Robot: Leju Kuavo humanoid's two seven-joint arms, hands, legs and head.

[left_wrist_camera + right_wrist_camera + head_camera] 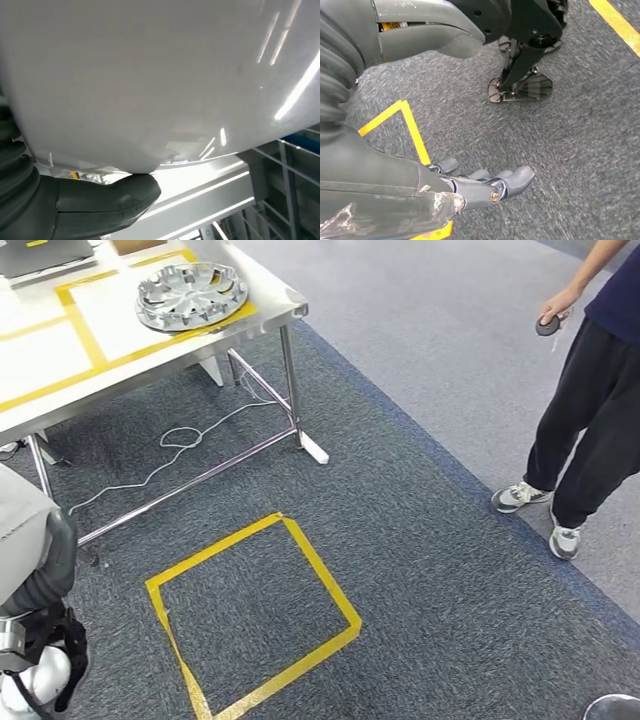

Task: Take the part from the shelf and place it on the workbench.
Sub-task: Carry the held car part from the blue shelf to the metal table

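Observation:
A large pale glossy part (151, 75) lies against my left hand (94, 205), whose thick grey thumb presses on its lower edge; the fingers are hidden behind it. At the left edge of the head view a grey piece of that part (19, 525) shows above my ribbed left wrist (53, 560). The white workbench (45, 360), marked with yellow tape, stands ahead to the left, and a silver hubcap (192, 295) lies on its near right corner. My right hand (471, 187) hangs over the grey carpet, fingers stretched out and holding nothing.
A yellow tape square (253, 615) marks the carpet in front of me. The bench's steel legs (290, 380) and a white cable (181, 440) lie on the floor beneath it. A person (589, 410) stands at the right holding a small dark object (549, 325).

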